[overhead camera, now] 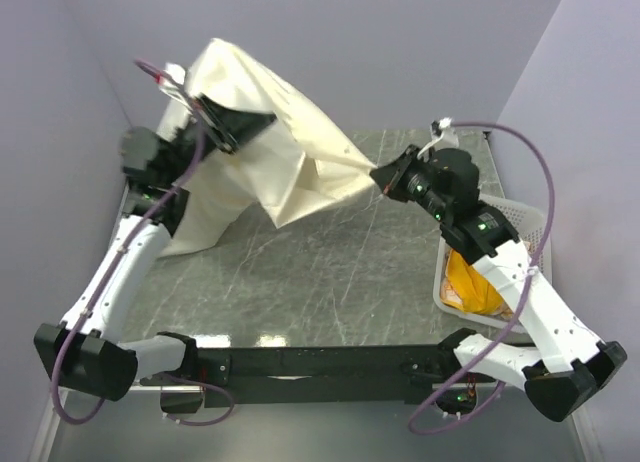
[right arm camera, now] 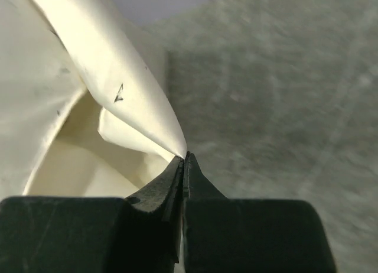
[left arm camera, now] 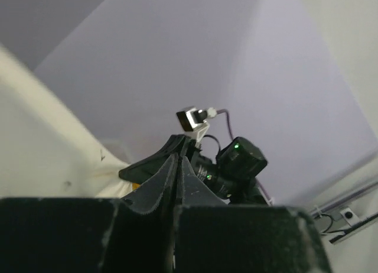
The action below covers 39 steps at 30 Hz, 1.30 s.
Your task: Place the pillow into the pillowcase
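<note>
The pillowcase (overhead camera: 290, 152) is a limp cream sack held up in the air by my right gripper, its lower left end resting on the table. My right gripper (overhead camera: 378, 174) is shut on its pointed right corner, which the right wrist view shows pinched at the tips (right arm camera: 186, 155) with the pillowcase (right arm camera: 59, 78) spreading out to the left. My left gripper (overhead camera: 262, 119) lies high against the cloth's upper edge. In the left wrist view its jaws (left arm camera: 178, 156) stand together with no cloth between the tips, and the pillowcase (left arm camera: 35, 143) hangs beside them. The pillow is hidden.
The table (overhead camera: 340, 272) is grey marble. A white basket (overhead camera: 520, 217) with a yellow thing (overhead camera: 470, 282) in it stands at the right edge, under my right arm. Lilac walls close in at the left, back and right.
</note>
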Available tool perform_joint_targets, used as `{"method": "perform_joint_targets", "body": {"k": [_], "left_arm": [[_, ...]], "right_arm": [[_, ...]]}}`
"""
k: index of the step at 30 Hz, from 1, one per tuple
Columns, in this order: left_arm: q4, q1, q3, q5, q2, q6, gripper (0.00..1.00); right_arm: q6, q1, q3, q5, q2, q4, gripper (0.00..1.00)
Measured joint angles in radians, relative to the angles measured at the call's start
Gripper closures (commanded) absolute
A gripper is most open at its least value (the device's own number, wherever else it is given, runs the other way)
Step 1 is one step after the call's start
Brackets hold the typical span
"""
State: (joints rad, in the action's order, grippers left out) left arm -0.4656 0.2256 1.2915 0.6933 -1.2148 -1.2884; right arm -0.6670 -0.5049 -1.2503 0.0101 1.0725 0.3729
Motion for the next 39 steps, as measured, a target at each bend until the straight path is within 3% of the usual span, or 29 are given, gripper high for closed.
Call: {"method": "perform_joint_targets", "body": {"k": [4,8,12,18,20,22,23,24,26,33,39], "left_arm": [[0.042,0.089,-0.181,-0.039,-0.042,0.082,0.99],[0.068,0.175,-0.184,-0.063,-0.076,0.127,0.99],[0.111,0.180,-0.127,-0.117,-0.082,0.151,0.99],[0.143,0.177,-0.060,-0.196,-0.076,0.169,0.99],[0.180,0.196,-0.069,-0.248,-0.062,0.187,0.99],[0.244,0.222,-0.080,-0.310,-0.046,0.212,0.86],[0.285,0.238,-0.087,-0.359,-0.037,0.227,0.65],[0.336,0.257,-0.103,-0.422,-0.024,0.235,0.54],[0.412,0.280,-0.157,-0.542,0.003,0.253,0.35],[0.701,0.231,-0.365,-0.920,0.064,0.197,0.16],[0.708,-0.001,-0.484,-0.914,0.069,0.177,0.09]], "right_arm": [[0.034,0.032,0.126,-0.072,0.012,0.074,0.96],[0.072,0.074,0.158,-0.094,0.033,0.139,0.95],[0.100,0.123,0.157,-0.079,0.078,0.160,0.94],[0.127,0.144,0.159,-0.039,0.100,0.204,0.83],[0.131,0.150,0.166,-0.017,0.074,0.196,0.69],[0.133,0.151,0.195,-0.002,0.026,0.185,0.52],[0.130,0.152,0.212,0.002,0.003,0.183,0.47],[0.131,0.151,0.241,0.006,-0.033,0.177,0.41],[0.122,0.151,0.281,0.010,-0.076,0.172,0.39],[0.103,0.098,0.381,0.022,-0.035,0.112,0.30],[0.096,0.067,0.428,-0.066,0.060,0.089,0.20]]}}
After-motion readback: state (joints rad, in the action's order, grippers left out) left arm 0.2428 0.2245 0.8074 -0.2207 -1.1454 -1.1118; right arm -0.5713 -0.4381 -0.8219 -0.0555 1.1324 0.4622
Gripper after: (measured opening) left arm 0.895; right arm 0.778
